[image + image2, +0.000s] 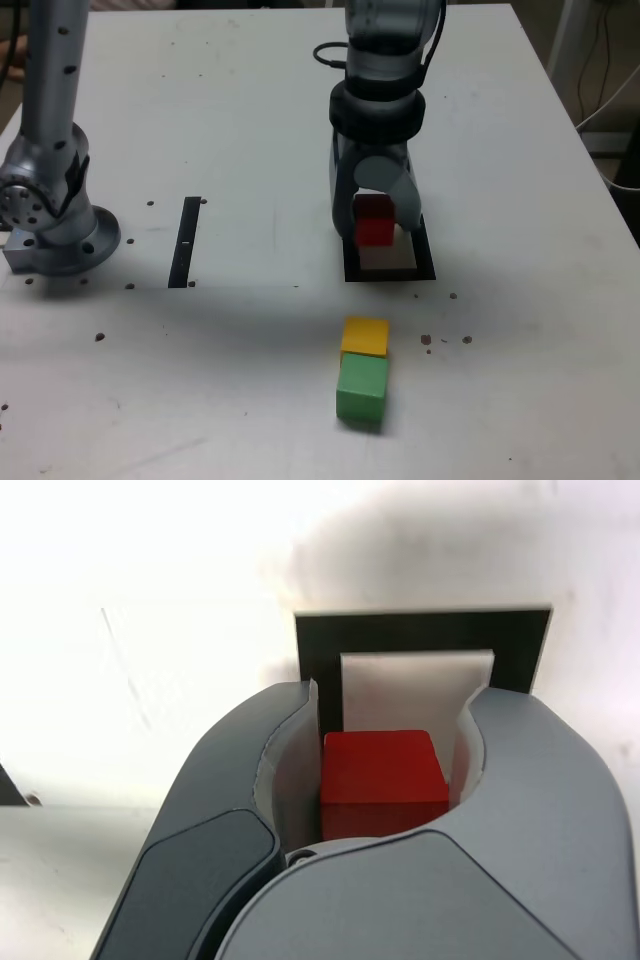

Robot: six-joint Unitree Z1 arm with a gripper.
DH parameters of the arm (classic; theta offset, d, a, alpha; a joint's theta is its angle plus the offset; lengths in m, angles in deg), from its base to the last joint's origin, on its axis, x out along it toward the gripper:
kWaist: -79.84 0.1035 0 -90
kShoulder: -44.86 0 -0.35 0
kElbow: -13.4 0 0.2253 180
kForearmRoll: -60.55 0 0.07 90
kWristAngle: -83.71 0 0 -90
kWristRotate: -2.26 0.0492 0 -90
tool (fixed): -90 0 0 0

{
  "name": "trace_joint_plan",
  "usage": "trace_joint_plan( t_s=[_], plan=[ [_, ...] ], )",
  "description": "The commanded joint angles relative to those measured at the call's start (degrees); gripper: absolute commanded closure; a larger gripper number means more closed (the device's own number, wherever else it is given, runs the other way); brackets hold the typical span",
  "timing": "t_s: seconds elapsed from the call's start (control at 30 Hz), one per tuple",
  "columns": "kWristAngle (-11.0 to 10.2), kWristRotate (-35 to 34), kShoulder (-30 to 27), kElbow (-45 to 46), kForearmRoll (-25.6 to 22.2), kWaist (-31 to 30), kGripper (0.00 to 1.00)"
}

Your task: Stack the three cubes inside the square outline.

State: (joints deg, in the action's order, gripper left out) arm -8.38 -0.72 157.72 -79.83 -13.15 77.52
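My gripper is shut on the red cube, which hangs just above the white centre of the square outline. In the wrist view the red cube sits squeezed between the two grey jaws, with the square outline right beyond it. The yellow cube and the green cube lie touching each other on the table, nearer the front edge than the outline, yellow behind green.
A thin black strip lies on the table at the exterior view's left. The arm's round base stands further left. Small dark screw holes dot the white table.
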Motion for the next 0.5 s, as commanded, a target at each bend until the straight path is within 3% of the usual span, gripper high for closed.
trace_joint_plan(
  t_s=[0.0, 0.47],
  plan=[
    [-0.36, -0.1, 0.42, 0.15, 0.7, 0.16, 0.76],
    [-0.26, -0.09, 1.58, 1.75, 5.48, 0.21, 0.7]
  ],
)
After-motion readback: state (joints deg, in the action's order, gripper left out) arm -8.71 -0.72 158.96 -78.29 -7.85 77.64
